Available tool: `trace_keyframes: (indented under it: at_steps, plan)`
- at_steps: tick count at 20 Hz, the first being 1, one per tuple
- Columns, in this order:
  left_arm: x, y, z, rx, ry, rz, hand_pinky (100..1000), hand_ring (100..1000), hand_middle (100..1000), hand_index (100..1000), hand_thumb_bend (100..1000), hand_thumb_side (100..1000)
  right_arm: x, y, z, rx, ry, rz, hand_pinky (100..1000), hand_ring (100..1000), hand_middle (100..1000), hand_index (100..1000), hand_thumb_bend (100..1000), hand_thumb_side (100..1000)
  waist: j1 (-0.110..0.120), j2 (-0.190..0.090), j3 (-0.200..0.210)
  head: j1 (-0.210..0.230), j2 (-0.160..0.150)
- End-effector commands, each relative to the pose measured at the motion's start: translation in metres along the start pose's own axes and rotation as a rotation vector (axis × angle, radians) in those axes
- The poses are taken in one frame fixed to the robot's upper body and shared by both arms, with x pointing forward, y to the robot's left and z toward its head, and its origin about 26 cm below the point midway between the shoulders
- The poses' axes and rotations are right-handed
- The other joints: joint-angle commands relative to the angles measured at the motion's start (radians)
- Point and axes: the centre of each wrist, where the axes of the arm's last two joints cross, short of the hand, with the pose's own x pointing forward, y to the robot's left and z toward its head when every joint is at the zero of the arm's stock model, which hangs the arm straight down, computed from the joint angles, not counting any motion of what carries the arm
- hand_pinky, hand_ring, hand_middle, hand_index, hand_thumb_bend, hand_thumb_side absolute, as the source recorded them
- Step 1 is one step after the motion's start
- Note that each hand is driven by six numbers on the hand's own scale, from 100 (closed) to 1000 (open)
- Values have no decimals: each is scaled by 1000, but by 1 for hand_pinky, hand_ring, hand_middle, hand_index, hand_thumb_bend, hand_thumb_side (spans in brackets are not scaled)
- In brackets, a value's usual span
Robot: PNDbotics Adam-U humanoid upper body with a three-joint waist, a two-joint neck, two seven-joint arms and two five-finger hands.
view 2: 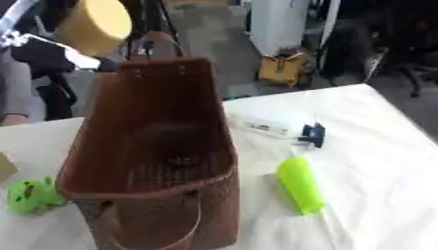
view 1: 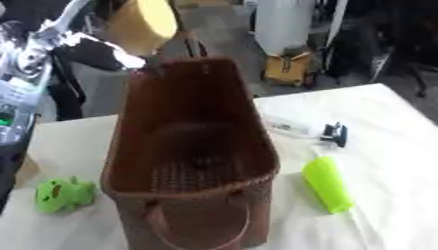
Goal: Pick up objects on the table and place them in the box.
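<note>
A tall brown woven basket (view 1: 137, 122) with handles stands in the middle of the table, and I see nothing inside it. My left hand (view 1: 92, 52) is raised at the upper left, beside the basket's far end, and holds a yellow cylinder (view 1: 143, 22) in the air. A green frog toy (view 1: 61, 194) lies left of the basket's near end. A lime-green tube (view 1: 327, 184) lies to the right of the basket. Further back on the right is a white bottle lying down, with a dark blue pump top. My right hand does not show.
The table wears a white cloth (view 1: 385, 122); its far edge runs behind the basket. A tan corner (view 2: 5, 168) shows at the left edge. Beyond the table stand a yellow-brown bag (view 1: 287, 68), a white column and dark furniture on the floor.
</note>
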Motion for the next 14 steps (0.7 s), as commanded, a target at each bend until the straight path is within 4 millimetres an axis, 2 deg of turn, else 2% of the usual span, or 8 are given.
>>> trace_keyframes:
  at_steps: [1, 2, 3, 5, 10, 12, 13, 14]
  plan:
    - [0, -24, -12, -88, -23, 4, 648, 530, 470, 539, 949, 622, 5, 0, -6, 3, -25, -9, 515, 631, 681, 771, 100, 778, -3, -14, -5, 4, -9]
    - [-2, -33, -13, -110, -24, 5, 648, 530, 470, 539, 949, 622, 5, 0, -6, 3, -25, -10, 515, 631, 681, 771, 100, 778, -3, -14, -6, 4, -10]
    - [-5, -50, -12, -172, -20, -3, 802, 761, 757, 778, 1000, 873, 5, 0, -5, 2, -24, -9, 514, 631, 680, 770, 100, 778, -3, -12, -9, 3, -11]
    - [-11, -72, -9, -253, -16, -26, 898, 869, 868, 876, 1000, 1000, 5, 0, -5, -1, -22, -9, 514, 630, 680, 769, 100, 778, -4, -11, -10, 1, -10]
    - [-21, -87, 0, -209, -8, 41, 922, 893, 904, 885, 1000, 1000, 4, -1, -5, -6, -20, -8, 514, 630, 680, 769, 100, 778, -6, -7, -2, -3, -7]
    - [-23, -85, 7, -127, 0, 124, 909, 870, 889, 862, 1000, 1000, 4, -1, -4, -7, -18, -8, 513, 629, 679, 769, 100, 778, -8, -6, 4, -1, -5]
    - [-24, -80, 11, -66, 7, 176, 864, 811, 842, 814, 989, 1000, 3, -1, -4, -9, -16, -7, 513, 629, 679, 768, 100, 778, -10, -5, 8, -1, -3]
    - [-26, -73, 18, 0, 15, 229, 864, 811, 842, 814, 989, 1000, 3, -2, -4, -10, -15, -5, 513, 629, 679, 768, 100, 778, -12, -4, 11, -2, -3]
